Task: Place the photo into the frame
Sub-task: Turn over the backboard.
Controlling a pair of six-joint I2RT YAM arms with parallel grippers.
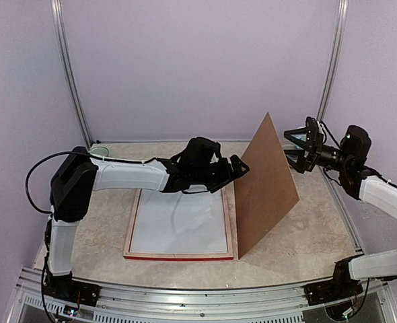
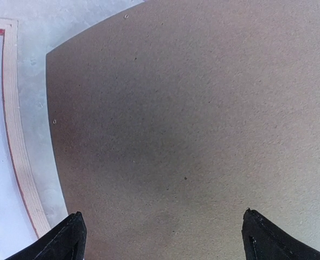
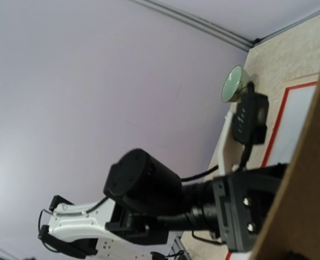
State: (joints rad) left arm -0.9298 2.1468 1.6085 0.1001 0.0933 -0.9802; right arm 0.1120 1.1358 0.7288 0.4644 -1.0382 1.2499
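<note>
Apparently the photo [image 1: 178,225] already lies white side up in the frame [image 1: 132,222], leaving the board [image 1: 266,182], tilted on edge beside it, unseated between left gripper [image 1: 241,167] and right gripper [image 1: 291,151], both wide open and empty.

The brown board [image 1: 266,185] stands on edge, tilted, right of centre in the overhead view, walling the frame [image 1: 178,256] off from the right. The left arm [image 1: 128,175] reaches across the frame's far end, its left gripper [image 1: 240,167] spread wide right at the board's face. The frame's near half lies uncovered from above. Right of the board the table [image 1: 313,232] is bare but for a clear, bluish object at the back; the right gripper [image 1: 291,146], jaws apart, hangs in air near the board's top corner.
</note>
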